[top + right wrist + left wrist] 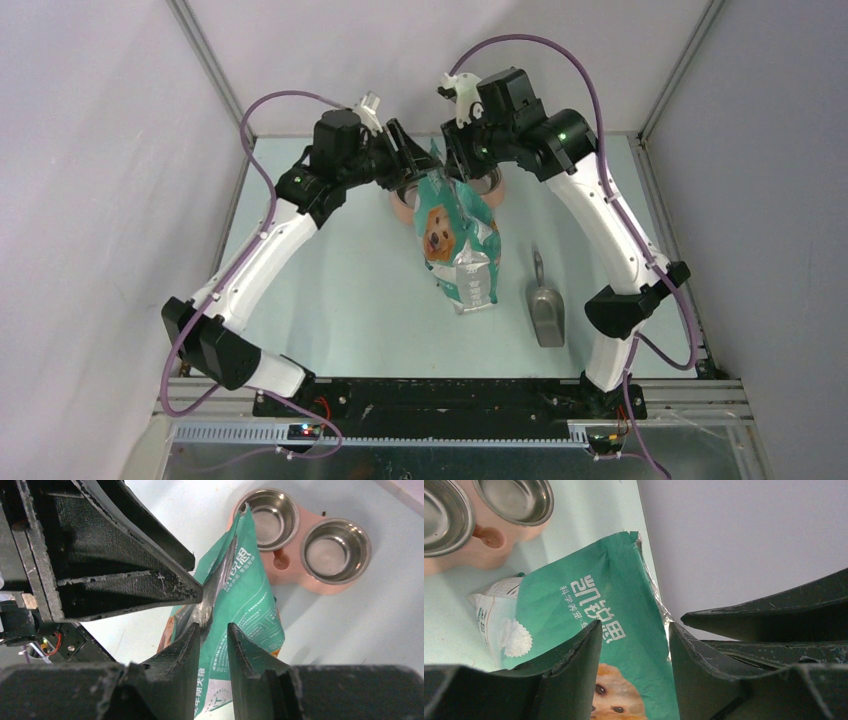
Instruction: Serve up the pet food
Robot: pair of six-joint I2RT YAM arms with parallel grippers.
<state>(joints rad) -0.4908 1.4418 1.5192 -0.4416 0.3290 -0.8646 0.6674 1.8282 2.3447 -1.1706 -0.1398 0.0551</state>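
Right gripper (212, 628) was part open at the top edge of the green bag (460, 240), which stood upright just in front of the pink twin-bowl feeder (290, 580). Left gripper (634, 626) straddled the bag's upper corner, but I couldn't tell whether it was pinching. I saw no kibble in any view, only the bag.

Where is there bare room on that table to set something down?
The widest bare patch lies between the left arm and the bag. A narrower strip runs between bag and scoop, another in front of both, by the black base rail. The far middle is crowded: left tool, right tool, the bag's top and the pink bowl stand.
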